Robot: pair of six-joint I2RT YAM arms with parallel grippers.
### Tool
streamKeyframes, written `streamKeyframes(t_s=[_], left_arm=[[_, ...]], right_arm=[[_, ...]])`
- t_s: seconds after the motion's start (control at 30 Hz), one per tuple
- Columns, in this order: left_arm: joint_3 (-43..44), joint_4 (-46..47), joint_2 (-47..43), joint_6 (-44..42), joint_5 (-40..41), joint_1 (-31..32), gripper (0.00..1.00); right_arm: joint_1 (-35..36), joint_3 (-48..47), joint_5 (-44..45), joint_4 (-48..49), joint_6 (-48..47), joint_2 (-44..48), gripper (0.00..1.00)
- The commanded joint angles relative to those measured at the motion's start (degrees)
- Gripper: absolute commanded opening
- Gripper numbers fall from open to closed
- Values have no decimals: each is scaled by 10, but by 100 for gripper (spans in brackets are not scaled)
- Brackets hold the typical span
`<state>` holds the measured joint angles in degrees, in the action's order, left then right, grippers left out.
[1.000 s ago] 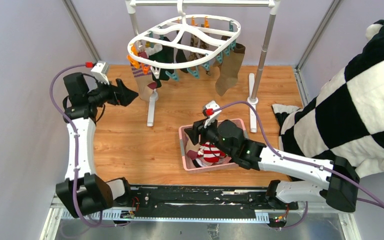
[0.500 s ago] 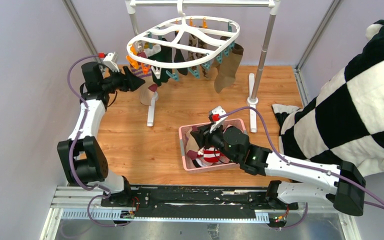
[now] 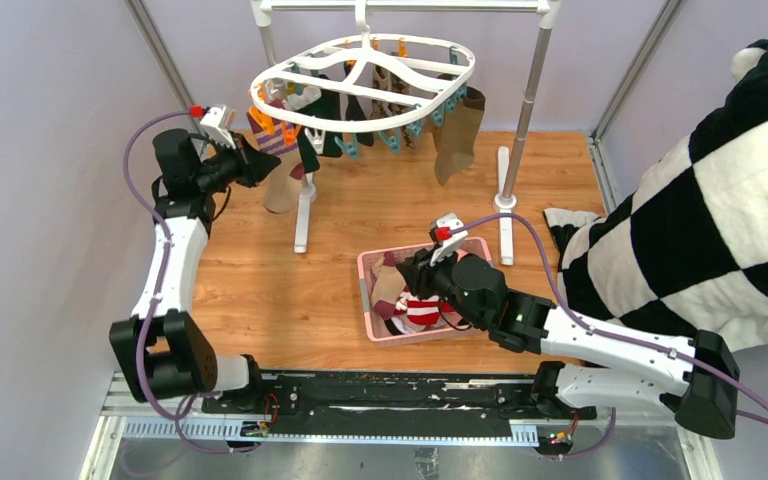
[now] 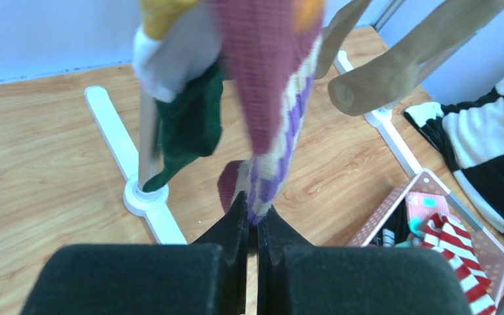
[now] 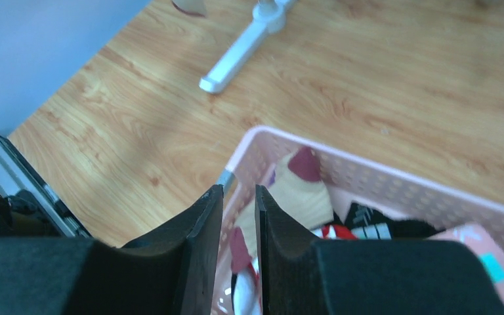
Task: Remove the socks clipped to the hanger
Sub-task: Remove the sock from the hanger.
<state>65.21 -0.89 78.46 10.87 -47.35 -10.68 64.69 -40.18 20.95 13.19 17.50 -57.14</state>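
Observation:
The white oval hanger [image 3: 360, 70] hangs from the rack with several socks clipped under it. My left gripper [image 3: 265, 165] is at its left side, shut on the middle of a beige sock with purple stripes [image 4: 282, 118]; the jaws [image 4: 254, 216] pinch its fabric. A dark green sock [image 4: 187, 125] hangs just right of it and an olive-brown sock [image 3: 455, 140] on the right side. My right gripper [image 5: 239, 190] hovers over the left rim of the pink basket [image 5: 394, 184], jaws narrowly apart and holding nothing. A red-white striped sock [image 3: 420, 308] lies in the basket.
The grey pole rack [image 3: 530, 90] stands on long white feet [image 3: 303, 215] on the wooden table. A large black-and-white checked plush cloth [image 3: 720, 200] fills the right side. The pink basket [image 3: 375, 262] sits in the middle, holding several socks.
My left arm reached in to the hanger's left side and its jaws closed on the striped sock's middle. The hanger shifted left. My right gripper narrowed and drew back slightly over the basket.

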Motion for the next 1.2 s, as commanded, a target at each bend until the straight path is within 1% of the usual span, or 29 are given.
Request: streamKeyframes(t_s=[0.0,0.1,0.13,0.23,0.33,0.43,0.5,0.6,0.77,0.87,0.93,1.0,1.17], left_arm=[[-6,-60,-76,-41,-7,1,0],[0,-120,-116,-61,-8,1,0],[2,-134,-126,-64,-14,1,0],[-1,-167,-161,-54,-33,1,0],[-11,-174,-199,-30,-49,1,0],[-16,-189,-228,-14,-62,1,0],[-20,-198,-246,-5,-68,3,0],[-29,-208,-268,7,-73,7,0],[-50,-225,-301,27,-74,21,0],[-67,-217,-318,49,-73,41,0],[-74,-210,-328,60,-67,58,0],[-80,-205,-334,70,-57,78,0],[-94,-175,-334,106,-27,142,0]], right_arm=[[-21,18,13,-122,76,23,29],[-46,43,-37,-174,113,31,27],[-58,54,-58,-178,123,30,27],[-97,89,-143,-146,145,10,23],[-128,106,-181,-98,149,-48,19],[-140,96,-185,-52,137,-118,16],[-142,73,-169,-27,120,-163,13],[-143,21,-150,-2,90,-205,13],[-143,-36,-98,28,43,-200,19],[-143,-66,-97,14,17,-176,23],[-141,-76,-100,-16,15,-152,29],[-131,-66,-96,-23,20,-114,36],[-70,-52,-37,-49,25,-27,50]])
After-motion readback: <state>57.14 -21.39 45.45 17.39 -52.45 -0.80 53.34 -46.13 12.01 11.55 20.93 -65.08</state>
